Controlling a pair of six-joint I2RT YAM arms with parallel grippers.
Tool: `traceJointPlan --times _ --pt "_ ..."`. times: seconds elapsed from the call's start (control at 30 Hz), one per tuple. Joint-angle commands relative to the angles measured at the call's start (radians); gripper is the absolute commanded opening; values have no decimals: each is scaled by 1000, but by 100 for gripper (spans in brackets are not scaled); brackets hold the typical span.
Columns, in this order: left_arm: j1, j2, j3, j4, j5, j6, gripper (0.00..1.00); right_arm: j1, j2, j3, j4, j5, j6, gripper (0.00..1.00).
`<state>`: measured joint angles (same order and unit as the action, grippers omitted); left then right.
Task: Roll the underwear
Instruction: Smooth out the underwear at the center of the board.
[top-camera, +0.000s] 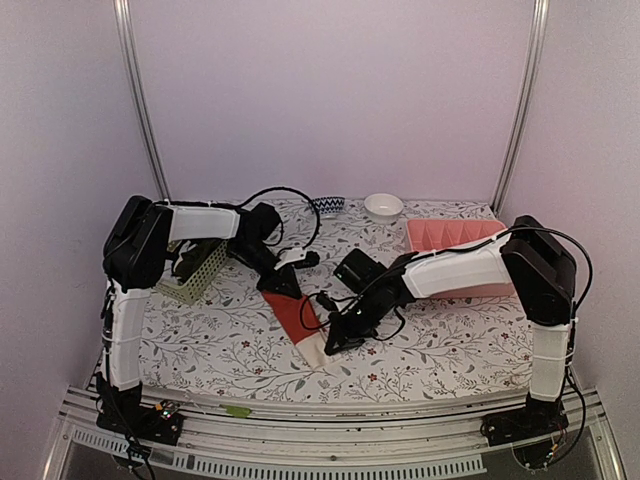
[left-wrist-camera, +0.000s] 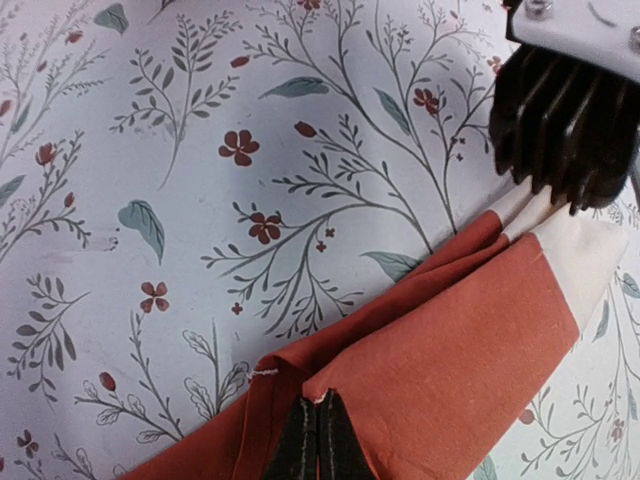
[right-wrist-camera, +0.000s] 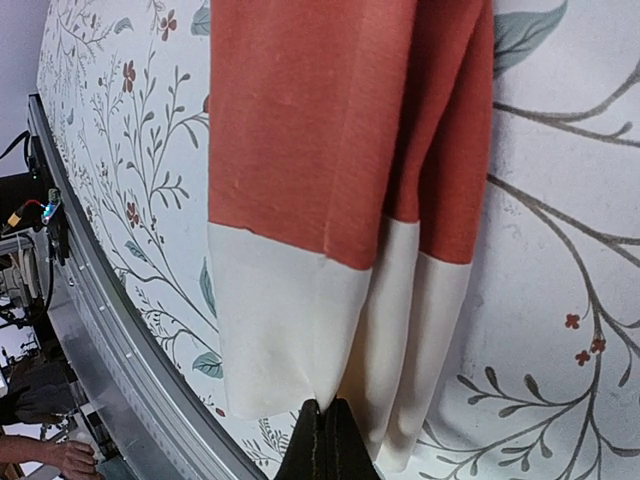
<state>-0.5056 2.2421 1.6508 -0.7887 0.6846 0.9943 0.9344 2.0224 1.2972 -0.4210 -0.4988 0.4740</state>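
Red-orange cloth underwear with a cream-white band (top-camera: 297, 322) lies folded into a strip mid-table on the floral tablecloth (top-camera: 200, 340). Your left gripper (left-wrist-camera: 318, 440) is pinched tight on its red end and your right gripper (right-wrist-camera: 325, 440) on the cream end. Looks like roll-start: next, open both grippers and let go of the strip.

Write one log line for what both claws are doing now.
red-orange underwear: folded strip, not yet rolled | left gripper: shut on red end | right gripper: shut on cream end
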Motion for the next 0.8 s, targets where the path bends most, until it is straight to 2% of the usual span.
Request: traceJointPlan --times 0.0,0.23,0.3,0.5,0.57,0.67,0.77 --pt "10 -26 10 40 -14 -22 0 -9 -36 9 -27 21 -9 0" --pt "0 -7 11 45 -43 -42 0 -10 -20 16 -40 45 -1 0" --pt "-4 -1 9 58 -66 -61 3 -10 -13 25 -42 48 8 0" --pt "9 -26 -1 62 -108 -105 42 -11 -4 53 -61 35 8 2" --pt "34 -56 -12 65 -94 -126 50 -12 -23 55 -69 47 4 9" --pt "86 -110 -41 80 -62 -173 63 -19 -58 58 -75 54 -6 24" --pt "130 -173 -97 98 -59 -193 71 -29 -96 53 -79 70 -5 29"
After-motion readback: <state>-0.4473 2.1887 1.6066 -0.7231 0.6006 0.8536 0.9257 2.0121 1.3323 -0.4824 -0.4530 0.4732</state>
